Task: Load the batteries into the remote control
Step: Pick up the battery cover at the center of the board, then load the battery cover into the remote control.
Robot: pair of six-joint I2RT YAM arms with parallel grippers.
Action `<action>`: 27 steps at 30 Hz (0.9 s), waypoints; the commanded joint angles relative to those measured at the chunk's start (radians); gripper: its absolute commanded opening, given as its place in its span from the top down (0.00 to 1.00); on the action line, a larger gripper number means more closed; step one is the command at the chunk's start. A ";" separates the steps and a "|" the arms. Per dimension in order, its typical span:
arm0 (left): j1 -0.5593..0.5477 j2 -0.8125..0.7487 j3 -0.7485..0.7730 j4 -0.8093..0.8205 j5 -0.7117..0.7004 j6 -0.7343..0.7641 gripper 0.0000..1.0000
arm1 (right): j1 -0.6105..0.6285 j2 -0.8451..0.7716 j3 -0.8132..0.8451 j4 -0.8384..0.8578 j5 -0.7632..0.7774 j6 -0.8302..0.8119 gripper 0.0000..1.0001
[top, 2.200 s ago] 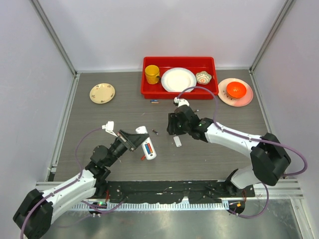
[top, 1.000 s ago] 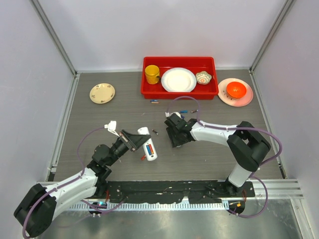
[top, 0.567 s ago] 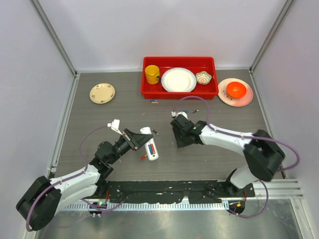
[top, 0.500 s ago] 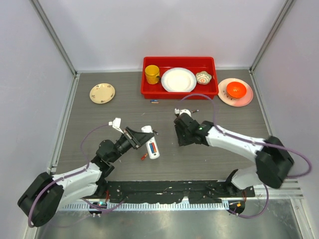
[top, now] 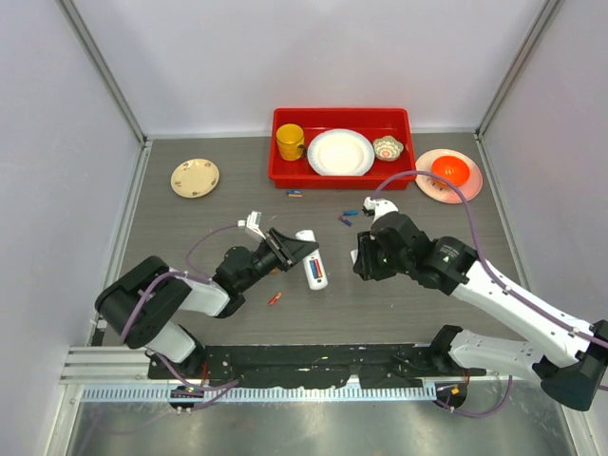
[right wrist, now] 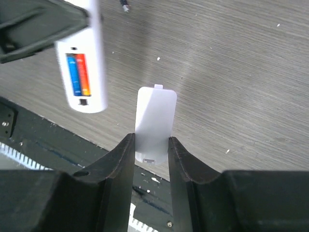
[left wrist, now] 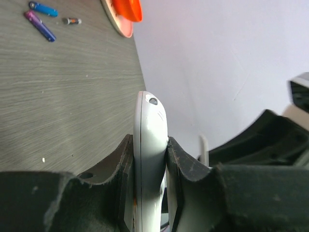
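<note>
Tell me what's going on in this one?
The left gripper is clamped on the remote control, holding it back side up. Two batteries, one blue and one red-orange, sit in its slot. The right gripper is shut on the white cover plate, held near the remote but not yet on it. A few loose batteries lie on the table in front of the red tray.
</note>
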 commanded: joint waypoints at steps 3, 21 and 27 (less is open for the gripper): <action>-0.052 0.067 0.091 0.307 -0.052 -0.001 1.00 | 0.009 0.018 0.152 -0.092 -0.108 -0.094 0.99; -0.067 0.119 0.118 0.307 -0.042 -0.037 1.00 | 0.009 0.267 0.254 -0.059 -0.280 -0.073 0.99; -0.069 0.119 0.120 0.307 -0.035 -0.046 1.00 | 0.009 0.294 0.257 -0.043 -0.260 -0.076 0.99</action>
